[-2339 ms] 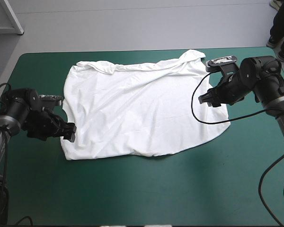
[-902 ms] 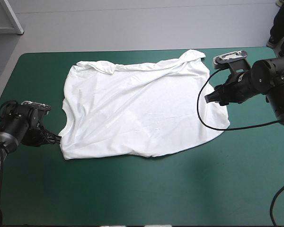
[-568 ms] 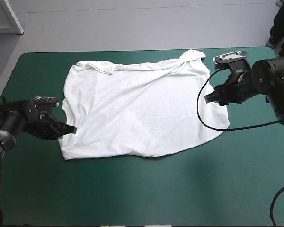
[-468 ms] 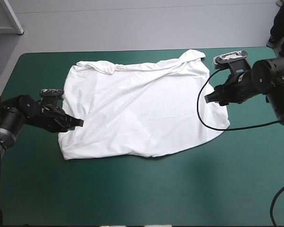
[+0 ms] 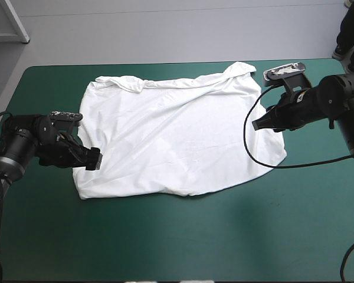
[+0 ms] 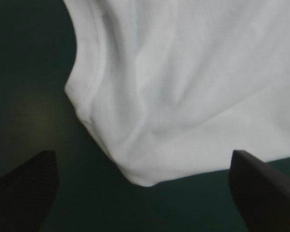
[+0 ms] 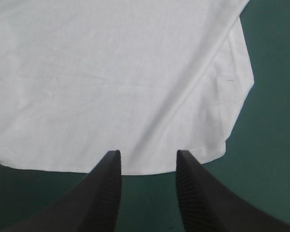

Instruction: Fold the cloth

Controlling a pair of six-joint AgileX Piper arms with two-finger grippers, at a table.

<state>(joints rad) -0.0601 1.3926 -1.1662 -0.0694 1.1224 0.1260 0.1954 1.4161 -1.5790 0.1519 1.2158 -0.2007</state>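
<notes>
From my seat the high view is bright and evenly lit from above. The T-shirt (image 5: 171, 135) reads clean white, its creases shaded pale grey. It throws only a thin, soft shadow onto the counter (image 5: 194, 236) along its near hem. The teal-green cover looks matt and even. My left wrist view is far dimmer: the cover goes almost black, with one faint pale sheen beside the shirt's edge, and the wide-apart fingers of the left pincer (image 6: 142, 157) are dark shapes. At the right pincer (image 7: 147, 153) the view is brighter, with light catching the ribbed black fingers (image 7: 106, 193).
</notes>
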